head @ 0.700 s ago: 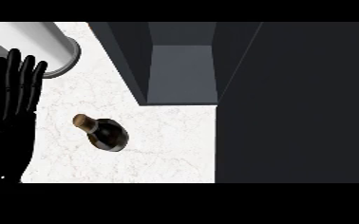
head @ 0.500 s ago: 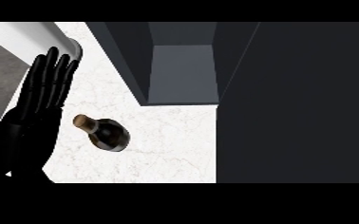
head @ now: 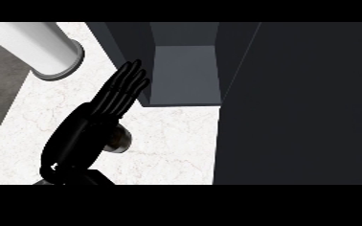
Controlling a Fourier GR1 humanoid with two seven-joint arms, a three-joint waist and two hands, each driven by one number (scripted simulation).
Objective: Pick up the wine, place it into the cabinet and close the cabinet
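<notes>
1. The dark glass wine bottle [head: 118,140] stands on the white marble counter [head: 170,143], in front of the open grey cabinet [head: 185,74].
2. The black left hand [head: 96,119] is above the bottle and hides most of it.
3. Its fingers [head: 130,79] are straight and close together, pointing at the cabinet, past the bottle.

Single head view, steeply down (close) onto counter [head: 176,139]; cabinet [head: 184,72] ahead

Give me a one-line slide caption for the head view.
Left hand, fingers straight, over the wine bottle on the marble counter, beside the open cabinet.
</notes>
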